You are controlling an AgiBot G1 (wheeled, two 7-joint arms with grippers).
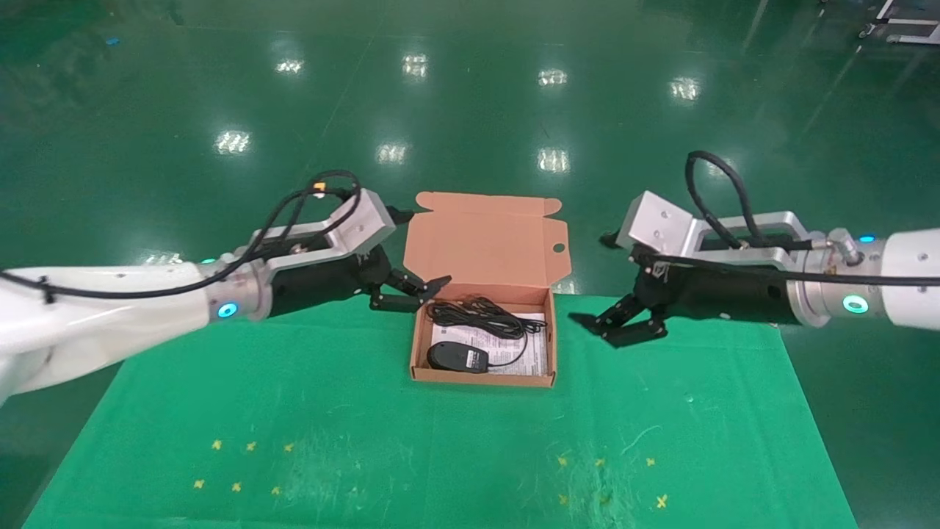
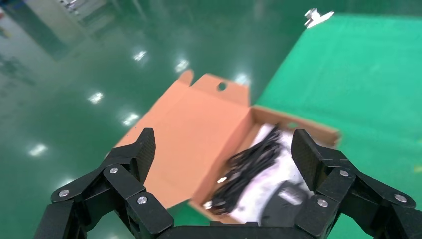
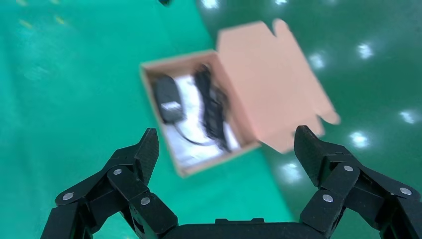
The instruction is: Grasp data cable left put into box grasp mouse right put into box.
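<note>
The orange-tan box (image 1: 420, 345) sits open on the green mat, lid (image 1: 477, 242) standing up at the back. The coiled black data cable (image 1: 477, 314) lies in its far part, on a white sheet. The black mouse (image 1: 457, 358) lies in its near left corner. My left gripper (image 1: 415, 292) is open and empty, just left of the box's far left corner. My right gripper (image 1: 613, 327) is open and empty, above the mat to the right of the box. The left wrist view shows the cable (image 2: 249, 169), the mouse (image 2: 286, 201) and the box (image 2: 318, 130). The right wrist view shows the box (image 3: 149, 87), the mouse (image 3: 168, 97) and the cable (image 3: 213, 107).
The green mat (image 1: 440, 455) covers the table, with small yellow marks (image 1: 242, 466) near the front left and front right (image 1: 609, 477). A shiny green floor (image 1: 470, 95) lies beyond the table's far edge.
</note>
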